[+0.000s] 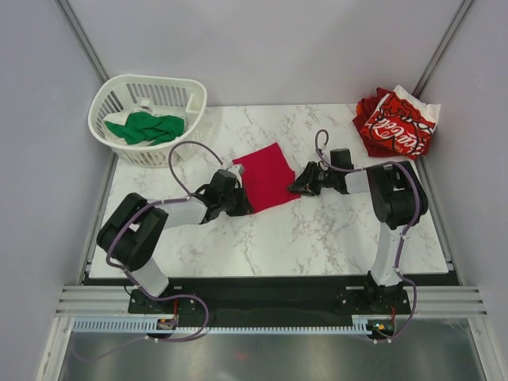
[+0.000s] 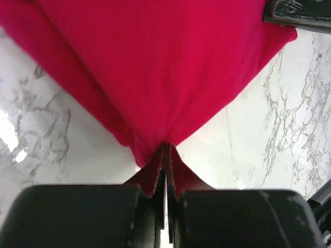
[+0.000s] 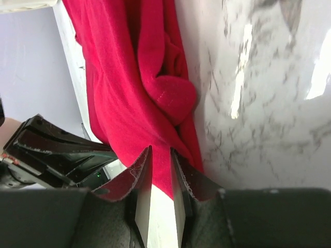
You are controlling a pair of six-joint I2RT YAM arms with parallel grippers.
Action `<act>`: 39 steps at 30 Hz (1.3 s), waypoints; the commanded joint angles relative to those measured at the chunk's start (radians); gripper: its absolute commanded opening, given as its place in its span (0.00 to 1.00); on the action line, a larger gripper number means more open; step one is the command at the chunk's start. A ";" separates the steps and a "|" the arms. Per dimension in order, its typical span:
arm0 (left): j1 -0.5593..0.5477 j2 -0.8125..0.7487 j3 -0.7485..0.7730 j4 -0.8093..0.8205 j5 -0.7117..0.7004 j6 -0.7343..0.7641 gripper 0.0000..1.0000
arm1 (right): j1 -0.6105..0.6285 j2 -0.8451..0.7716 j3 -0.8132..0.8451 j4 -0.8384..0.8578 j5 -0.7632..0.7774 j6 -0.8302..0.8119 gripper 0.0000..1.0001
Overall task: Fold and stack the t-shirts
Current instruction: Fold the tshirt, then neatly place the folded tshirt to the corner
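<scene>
Slippage is the risk; the plain crimson-red cloth t-shirt (image 1: pixel 266 176) lies flat between both grippers; the left gripper (image 2: pixel 165 155) is clamped on its corner; the right gripper (image 3: pixel 160 155) straddles a bunched edge, hold unclear, so a lift could drop that side; beyond it sits the red-and-white script-lettered t-shirt (image 1: pixel 397 123); beyond the left, the green t-shirt (image 1: pixel 147 127) in the white slatted plastic basket (image 1: pixel 119 89); neither is in the way.

Table (image 1: pixel 317 230), white marble-patterned top. Crimson t-shirt (image 1: pixel 266 176) spread at centre; red-and-white t-shirt (image 1: pixel 397 123) bunched at far right corner. White basket (image 1: pixel 143 80) at far left corner.
</scene>
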 commanded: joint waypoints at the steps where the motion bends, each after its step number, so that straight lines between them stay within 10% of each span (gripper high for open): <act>1: 0.039 -0.028 -0.068 -0.034 0.013 -0.035 0.02 | -0.004 0.017 -0.146 -0.054 0.170 -0.039 0.29; 9: 0.053 -0.072 -0.126 -0.032 0.104 -0.003 0.02 | 0.044 -0.277 -0.353 -0.100 0.304 -0.010 0.30; 14: 0.056 -0.089 -0.134 -0.034 0.161 0.035 0.02 | 0.123 -0.489 -0.459 -0.196 0.382 0.006 0.52; 24: 0.054 -0.359 -0.163 -0.181 0.115 0.046 0.02 | 0.127 -0.762 -0.176 -0.566 0.626 -0.121 0.78; 28: 0.054 -0.526 -0.146 -0.308 0.084 0.033 0.02 | 0.101 -0.735 -0.083 -0.590 0.732 -0.140 0.92; 39: 0.054 -0.920 -0.014 -0.734 -0.071 0.118 0.05 | 0.004 -0.347 0.049 -0.378 0.576 -0.168 0.83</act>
